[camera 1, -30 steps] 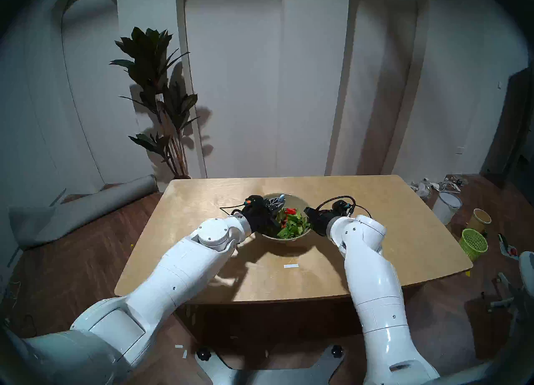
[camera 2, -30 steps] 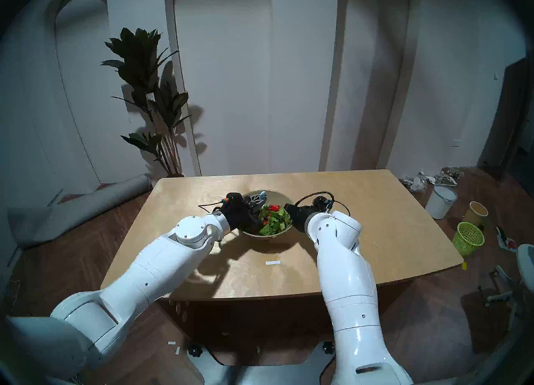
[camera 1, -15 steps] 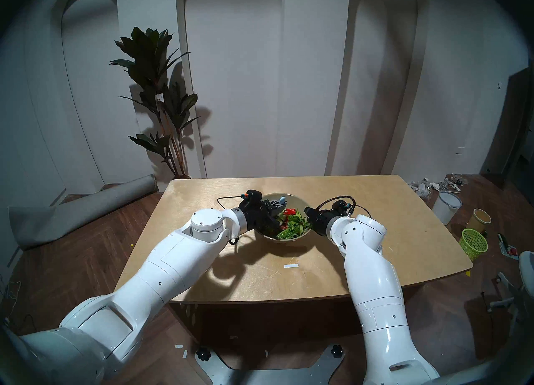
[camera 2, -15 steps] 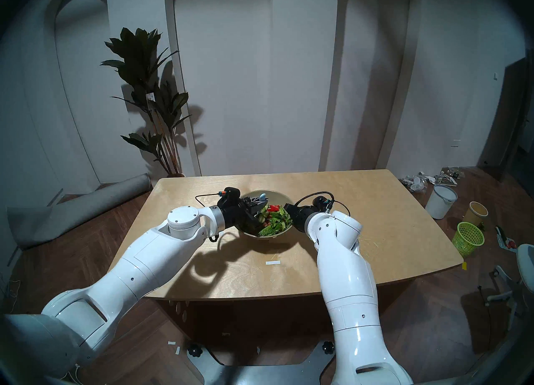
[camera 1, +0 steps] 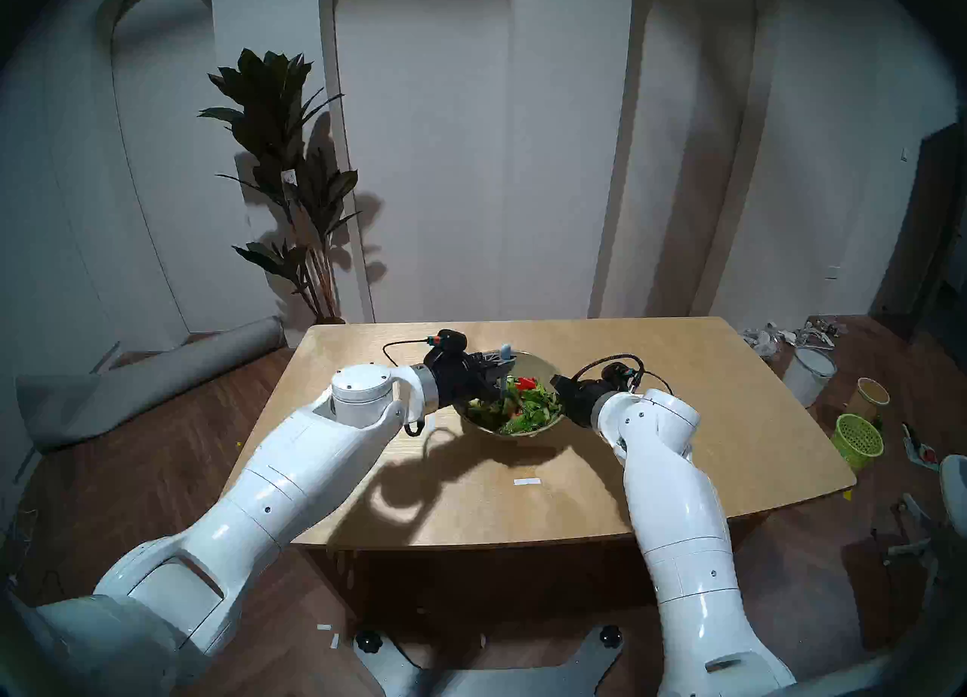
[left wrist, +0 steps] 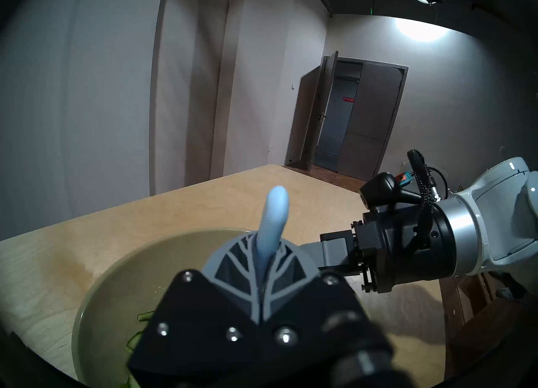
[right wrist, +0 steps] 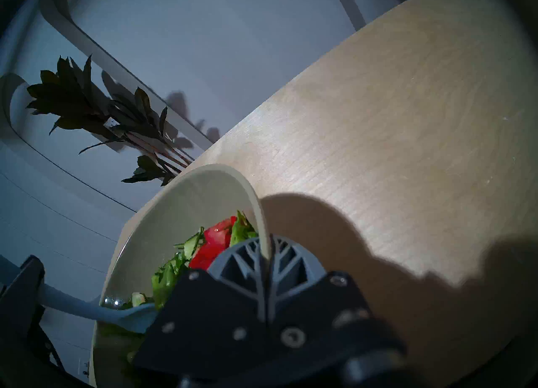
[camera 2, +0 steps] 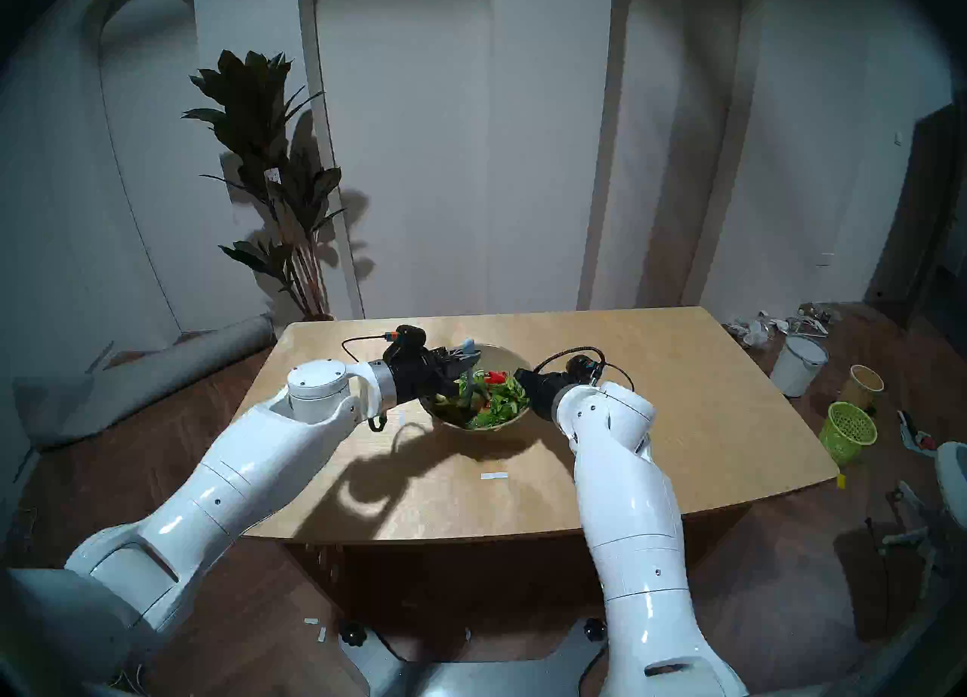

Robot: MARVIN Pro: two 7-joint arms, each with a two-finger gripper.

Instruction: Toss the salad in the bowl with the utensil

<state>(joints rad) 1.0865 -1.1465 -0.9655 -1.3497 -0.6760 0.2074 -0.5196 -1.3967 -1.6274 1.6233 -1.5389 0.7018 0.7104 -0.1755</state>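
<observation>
Salad (camera 1: 523,405) of chopped green leaves, cucumber slices and bright red pieces lies heaped in the bowl (camera 1: 539,366), mostly against its near and right side; the far inner wall of the bowl is bare. Bowl: wide, round, beige-olive, standing on the table (camera 1: 680,366) near the middle, somewhat toward the far edge. Utensil (left wrist: 272,224): slim, pale blue, held nearly upright; its rounded handle end rises above the grip, and in the right wrist view its broad lower end (right wrist: 116,313) reaches down into the leaves at the left side of the bowl. Left tool (left wrist: 263,262): closed tight on the utensil's shaft, the two grey ribbed fingers (left wrist: 233,265) pressed against it from either side; in the head views it reaches in level over the bowl's left rim (camera 1: 497,361). Right tool (right wrist: 266,255): closed on the right rim of the bowl, one ribbed finger inside the wall and one outside, with a red piece and leaves just beside the inner finger; in the head views its black body (camera 1: 570,392) meets the bowl's right edge, the fingertips hidden there. Strip of white tape (camera 1: 527,481): flat on the table, between the bowl and the near edge, apart from both. Shadows of both arms fall across the table's near half.
</observation>
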